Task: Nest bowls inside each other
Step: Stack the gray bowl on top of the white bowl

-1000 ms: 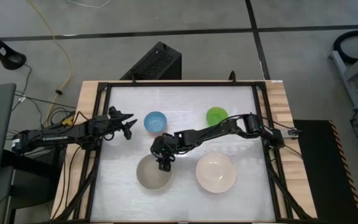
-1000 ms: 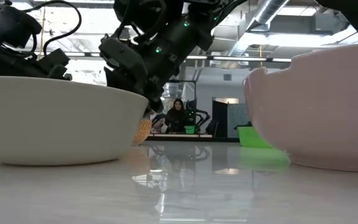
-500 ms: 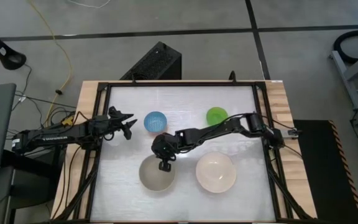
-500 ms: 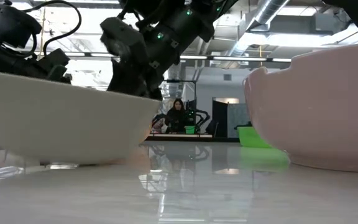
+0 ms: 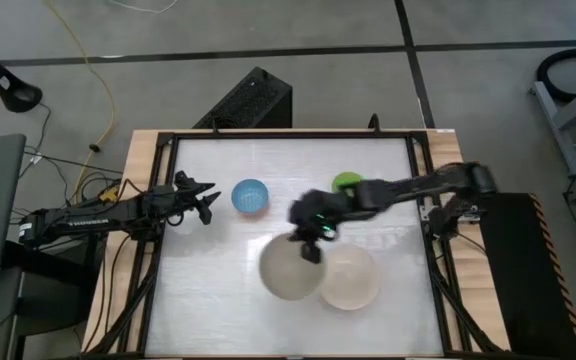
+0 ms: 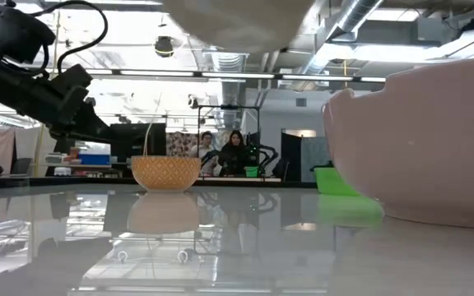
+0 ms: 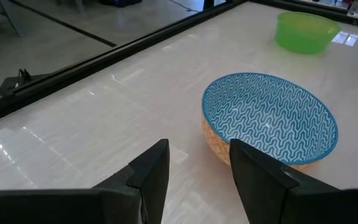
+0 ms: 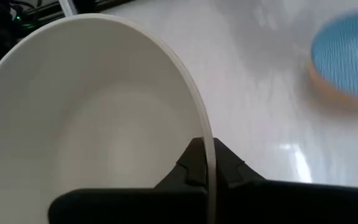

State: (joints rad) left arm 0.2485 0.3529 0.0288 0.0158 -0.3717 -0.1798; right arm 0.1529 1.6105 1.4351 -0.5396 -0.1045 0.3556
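2 slim black arms: left arm (image 5: 98, 214) bears white lettering, right arm (image 5: 398, 190) shows green lights.

The bowl pinched in the dark right gripper (image 5: 311, 249) is grey-beige (image 5: 288, 270) — plain and unpatterned inside, pale off-white in the wrist view. Just beside it, the larger bowl (image 5: 353, 280) is cream-white with a pinkish tint. Ahead of the left gripper (image 7: 194, 165), the small bowl (image 7: 270, 127) has a light-blue wavy pattern inside — orange-tan outside. Beyond it sits a plain bright-green bowl (image 7: 306, 31).
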